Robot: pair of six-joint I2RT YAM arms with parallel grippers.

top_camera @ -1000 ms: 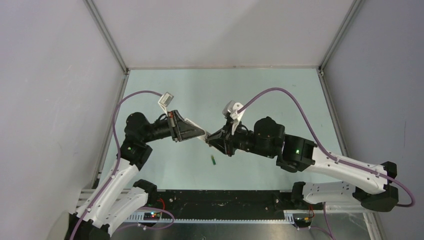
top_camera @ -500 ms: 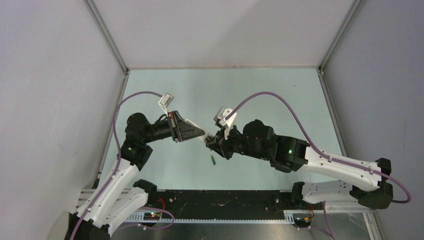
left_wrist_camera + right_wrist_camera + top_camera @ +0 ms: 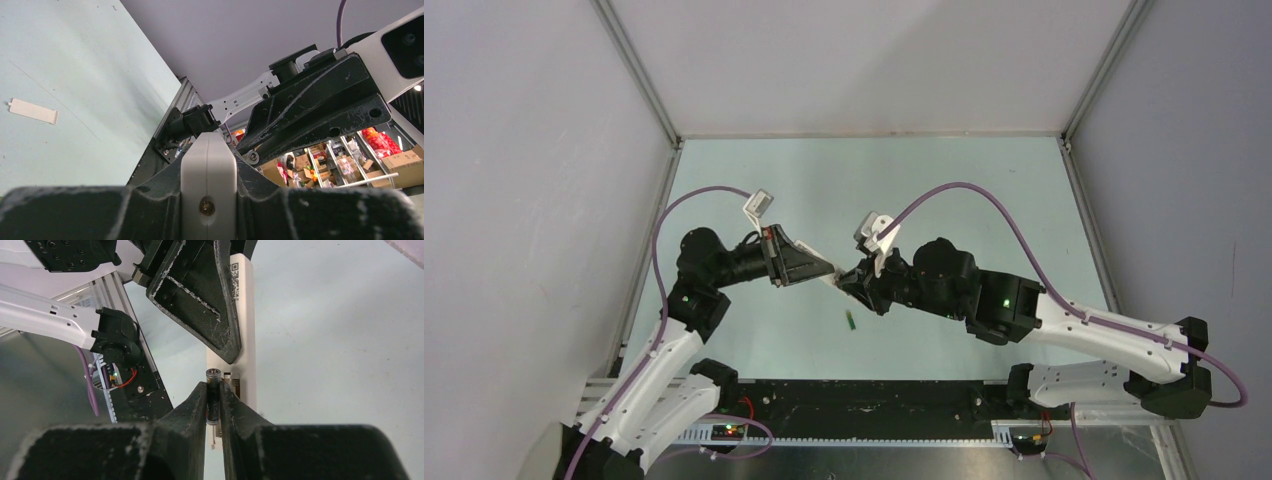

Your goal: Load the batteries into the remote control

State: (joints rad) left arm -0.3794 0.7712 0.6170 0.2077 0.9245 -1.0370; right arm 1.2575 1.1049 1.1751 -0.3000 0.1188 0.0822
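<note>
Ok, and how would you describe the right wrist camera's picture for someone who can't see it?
The right claw pinches a small dark battery between its two black fingers, right beside a slim white remote. The left claw grips that remote from the top of the picture, with a pale green table behind.

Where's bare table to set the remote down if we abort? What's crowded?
Bare: far half of the table up to the back wall, and its right side beyond the right arm. Crowded: centre, where left gripper with the remote meets right gripper with the black battery; green battery lies just nearer.
</note>
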